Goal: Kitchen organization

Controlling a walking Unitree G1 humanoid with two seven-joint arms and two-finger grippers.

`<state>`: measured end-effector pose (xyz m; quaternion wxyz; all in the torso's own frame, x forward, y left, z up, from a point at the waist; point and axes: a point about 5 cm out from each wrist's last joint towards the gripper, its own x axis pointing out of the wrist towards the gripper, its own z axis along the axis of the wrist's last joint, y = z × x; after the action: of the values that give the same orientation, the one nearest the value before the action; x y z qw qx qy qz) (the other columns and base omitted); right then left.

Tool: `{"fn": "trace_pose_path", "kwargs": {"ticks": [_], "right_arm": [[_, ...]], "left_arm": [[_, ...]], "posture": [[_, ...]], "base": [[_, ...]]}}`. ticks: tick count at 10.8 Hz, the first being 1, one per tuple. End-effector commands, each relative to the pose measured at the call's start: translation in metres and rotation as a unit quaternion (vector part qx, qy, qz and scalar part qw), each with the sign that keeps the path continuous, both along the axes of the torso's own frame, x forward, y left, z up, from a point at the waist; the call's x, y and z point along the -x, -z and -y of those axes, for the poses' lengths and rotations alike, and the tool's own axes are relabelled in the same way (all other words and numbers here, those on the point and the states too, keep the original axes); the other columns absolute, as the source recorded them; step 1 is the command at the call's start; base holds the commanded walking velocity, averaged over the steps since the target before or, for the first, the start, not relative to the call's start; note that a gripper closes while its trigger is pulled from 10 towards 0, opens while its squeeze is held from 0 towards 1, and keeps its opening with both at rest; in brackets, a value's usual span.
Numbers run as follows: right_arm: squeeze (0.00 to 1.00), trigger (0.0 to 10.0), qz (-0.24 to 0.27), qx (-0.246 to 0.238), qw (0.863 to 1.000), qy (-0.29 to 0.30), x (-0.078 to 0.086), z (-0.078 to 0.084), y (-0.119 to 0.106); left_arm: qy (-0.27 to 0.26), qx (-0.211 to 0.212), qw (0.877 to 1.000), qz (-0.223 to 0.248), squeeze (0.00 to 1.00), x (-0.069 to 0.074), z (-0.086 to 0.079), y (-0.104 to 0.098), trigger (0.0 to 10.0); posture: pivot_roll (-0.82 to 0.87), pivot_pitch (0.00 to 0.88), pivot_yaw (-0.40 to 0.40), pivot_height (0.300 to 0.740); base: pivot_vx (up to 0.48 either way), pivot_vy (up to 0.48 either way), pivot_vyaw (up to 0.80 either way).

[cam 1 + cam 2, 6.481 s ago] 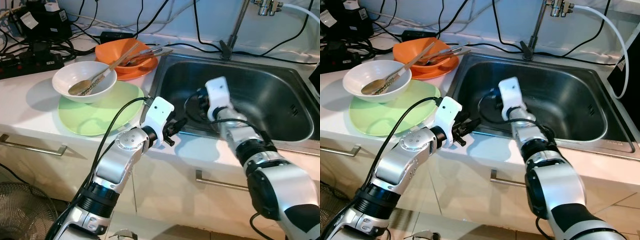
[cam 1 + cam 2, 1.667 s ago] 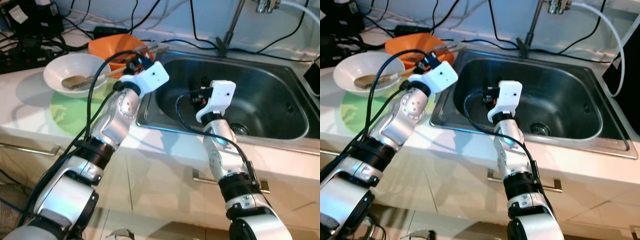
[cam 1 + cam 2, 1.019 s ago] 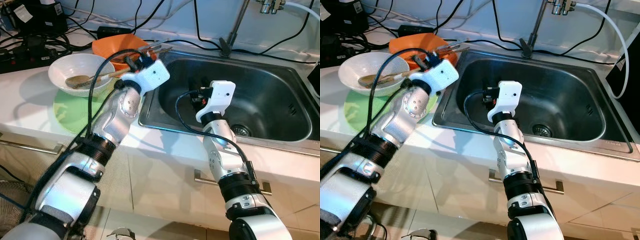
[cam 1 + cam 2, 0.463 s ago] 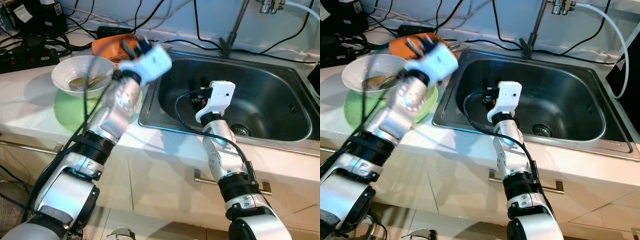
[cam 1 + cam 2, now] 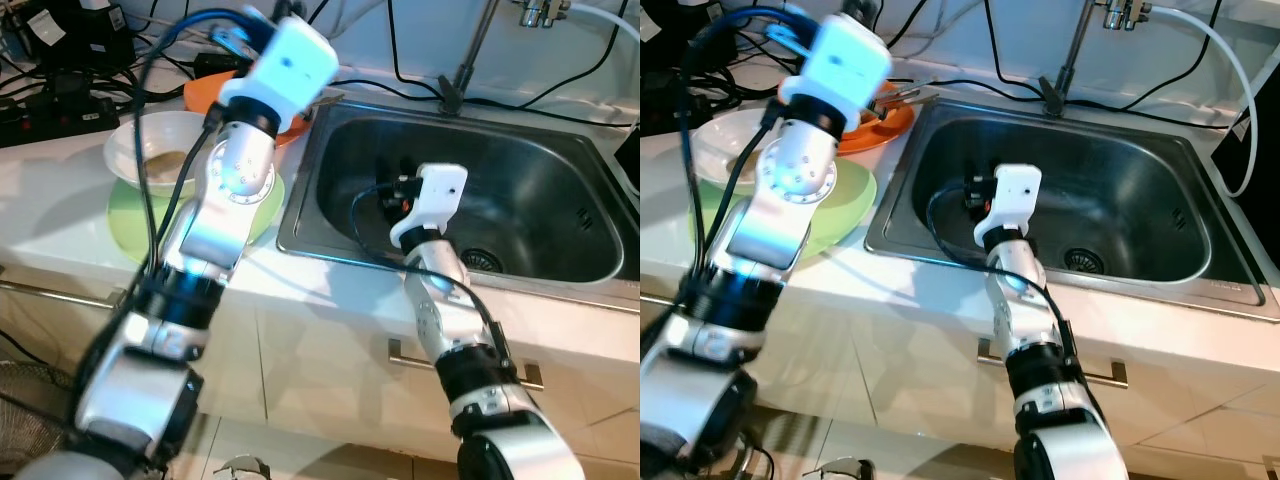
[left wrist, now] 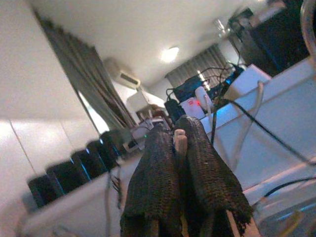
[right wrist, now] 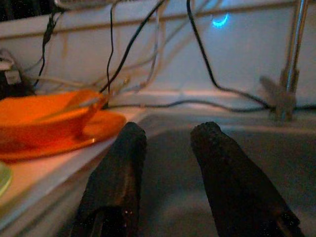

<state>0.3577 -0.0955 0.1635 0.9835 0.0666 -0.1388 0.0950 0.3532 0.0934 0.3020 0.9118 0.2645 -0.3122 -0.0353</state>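
My left arm's white wrist [image 5: 288, 62] is raised above the counter, over the bowls. Its gripper [image 6: 178, 127] is shut on a thin pale wooden stick [image 6: 180, 143], whose tip shows between the fingers. Below it a white bowl [image 5: 140, 150] with something brown inside sits on a green plate [image 5: 130, 218]. Behind them stands an orange bowl [image 7: 39, 116] on an orange plate [image 5: 885, 118], with utensils in it. My right gripper [image 7: 168, 133] hangs open and empty over the left part of the steel sink [image 5: 545, 190].
A faucet pipe [image 5: 470, 50] rises behind the sink, whose drain [image 5: 482, 260] lies at its bottom. Black cables and power strips [image 5: 60, 100] crowd the back of the counter. Drawer handles [image 5: 410, 355] run along the cabinet front below.
My left arm has swung up from the bowls and now points its gripper upward. The right arm has moved a little up and sideways.
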Motion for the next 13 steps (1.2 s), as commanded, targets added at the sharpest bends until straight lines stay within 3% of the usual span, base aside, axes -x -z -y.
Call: {"fn": "trace_pose_path", "kwargs": {"ticks": [1,4,7,10,11,12,13], "right_arm": [[0.0,10.0,0.01,-0.005,1.0,0.007,-0.004,0.006,-0.006],[0.0,10.0,0.013,-0.001,1.0,0.001,-0.008,0.004,-0.008],[0.0,10.0,0.019,-0.006,1.0,0.021,-0.013,0.011,-0.011],[0.0,10.0,0.038,-0.001,0.999,0.018,-0.015,0.013,-0.022],[0.0,10.0,0.04,0.0,0.999,0.014,-0.017,0.011,-0.024],[0.0,10.0,0.035,-0.004,0.999,0.007,-0.018,0.007,-0.023],[0.0,10.0,0.03,-0.006,1.0,-0.002,-0.018,0.002,-0.021]], "left_arm": [[0.016,0.028,0.999,-0.007,0.0,0.003,-0.002,0.001,10.0],[0.081,0.122,0.989,-0.032,0.0,0.008,-0.002,0.004,10.0],[0.084,0.112,0.99,-0.022,0.0,0.004,-0.008,-0.004,10.0],[0.007,0.055,0.997,-0.061,0.0,-0.011,-0.026,0.012,10.0],[-0.043,0.016,0.997,-0.067,0.0,-0.015,-0.036,0.014,10.0],[-0.067,-0.039,0.996,-0.039,0.0,-0.013,-0.036,0.007,10.0],[-0.072,-0.064,0.995,-0.013,0.0,-0.01,-0.033,-0.002,10.0]], "posture": [[0.07,0.0,-0.055,0.74],[0.07,0.0,-0.052,0.74],[0.06,0.0,-0.029,0.74],[0.06,0.0,-0.046,0.74],[0.07,0.0,-0.054,0.74],[0.1,0.0,-0.07,0.74],[0.12,0.0,-0.084,0.74]], "base": [[0.0,0.0,0.0],[0.0,0.0,0.0],[0.0,0.0,0.0],[0.0,0.0,0.0],[0.0,0.0,0.0],[0.0,0.0,0.0],[0.0,0.0,0.0]]}}
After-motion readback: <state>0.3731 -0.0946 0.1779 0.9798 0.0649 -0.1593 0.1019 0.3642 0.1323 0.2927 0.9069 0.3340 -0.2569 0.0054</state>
